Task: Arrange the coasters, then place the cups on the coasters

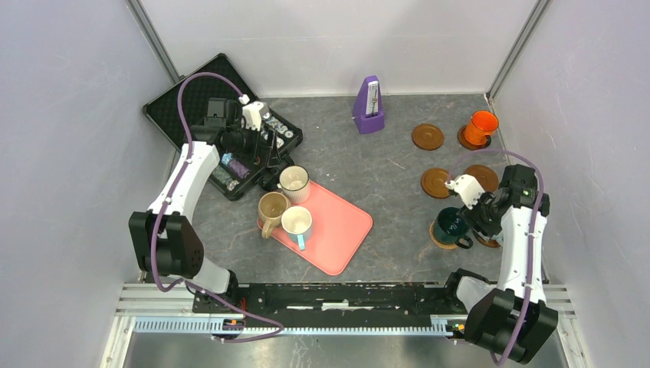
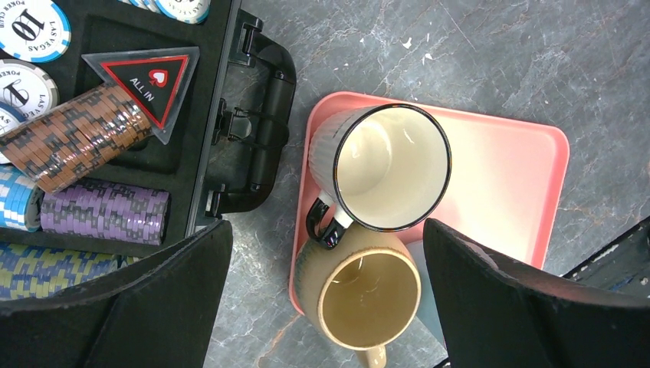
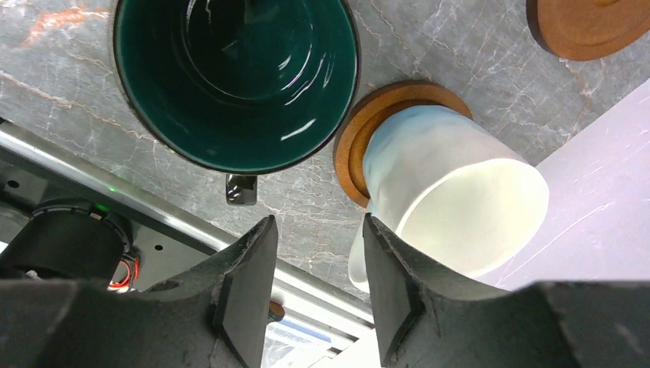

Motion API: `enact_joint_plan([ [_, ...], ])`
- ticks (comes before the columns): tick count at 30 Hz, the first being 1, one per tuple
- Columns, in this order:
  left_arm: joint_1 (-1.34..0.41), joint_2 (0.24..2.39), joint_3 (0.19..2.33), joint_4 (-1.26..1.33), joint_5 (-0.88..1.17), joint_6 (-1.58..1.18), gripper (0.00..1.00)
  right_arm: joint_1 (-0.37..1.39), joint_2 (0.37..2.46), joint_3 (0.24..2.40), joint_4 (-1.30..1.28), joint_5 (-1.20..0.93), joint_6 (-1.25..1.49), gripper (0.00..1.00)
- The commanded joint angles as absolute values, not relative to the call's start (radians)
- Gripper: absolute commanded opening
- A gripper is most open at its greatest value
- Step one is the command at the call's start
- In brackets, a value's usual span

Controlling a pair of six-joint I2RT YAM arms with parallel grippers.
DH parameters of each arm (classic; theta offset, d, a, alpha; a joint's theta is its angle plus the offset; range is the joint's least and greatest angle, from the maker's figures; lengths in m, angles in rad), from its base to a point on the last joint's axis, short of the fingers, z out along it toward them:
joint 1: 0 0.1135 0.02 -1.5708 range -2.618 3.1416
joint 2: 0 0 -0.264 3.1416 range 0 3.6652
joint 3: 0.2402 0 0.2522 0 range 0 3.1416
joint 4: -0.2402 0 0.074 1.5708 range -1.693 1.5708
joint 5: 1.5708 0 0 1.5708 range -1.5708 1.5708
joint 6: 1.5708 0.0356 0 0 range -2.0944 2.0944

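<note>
Left claw [image 2: 326, 230]: wide open over dark-rimmed cup [image 2: 391, 165] on pink tray [image 2: 506, 176], frame centre.
Right claw [image 3: 318, 226]: jaws apart, empty; light blue cup [image 3: 452, 192] on coaster [image 3: 360, 130], right of frame.
Handling: I judge the cups stiff, glazed-slick, chippable; I'd pinch the rim wall.

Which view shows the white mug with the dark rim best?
Left wrist: the white mug with the dark rim fills mid-frame, handle and inside plain. Top external shows it small; right wrist misses it.
</note>
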State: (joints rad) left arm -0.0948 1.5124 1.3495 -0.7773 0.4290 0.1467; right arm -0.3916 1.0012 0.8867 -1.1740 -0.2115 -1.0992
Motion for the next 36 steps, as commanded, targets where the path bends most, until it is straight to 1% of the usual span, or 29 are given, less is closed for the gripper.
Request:
enact_joint_plan([
  [1,-0.089,1.510,1.364,-0.735,0.459,0.107,1.00,-0.397,1.024,0.856,-1.099,-0.184,-1.071,0.51],
  [4,-0.089,1.507,1.359,-0.734,0.456,0.107,1.00,-0.397,1.027,0.828,-1.105,-0.193,-1.080,0.51],
  [12,-0.089,1.506,1.351,-0.727,0.456,0.100,1.00,-0.397,0.997,0.768,-1.113,-0.213,-1.087,0.58],
  [19,-0.089,1.509,1.349,-0.728,0.457,0.097,1.00,-0.397,0.955,0.723,-1.146,-0.220,-1.089,0.68],
  [27,-0.089,1.508,1.348,-0.729,0.454,0.099,1.00,-0.398,0.950,0.753,-1.170,-0.205,-1.096,0.72],
  [29,-0.089,1.505,1.346,-0.729,0.453,0.102,1.00,-0.397,0.963,0.800,-1.196,-0.199,-1.115,0.77],
  [35,-0.089,1.492,1.340,-0.733,0.440,0.121,1.00,-0.397,1.028,1.006,-1.217,-0.188,-1.124,0.97],
  [36,-0.089,1.491,1.341,-0.733,0.438,0.122,1.00,-0.398,1.047,1.042,-1.228,-0.199,-1.125,0.98],
])
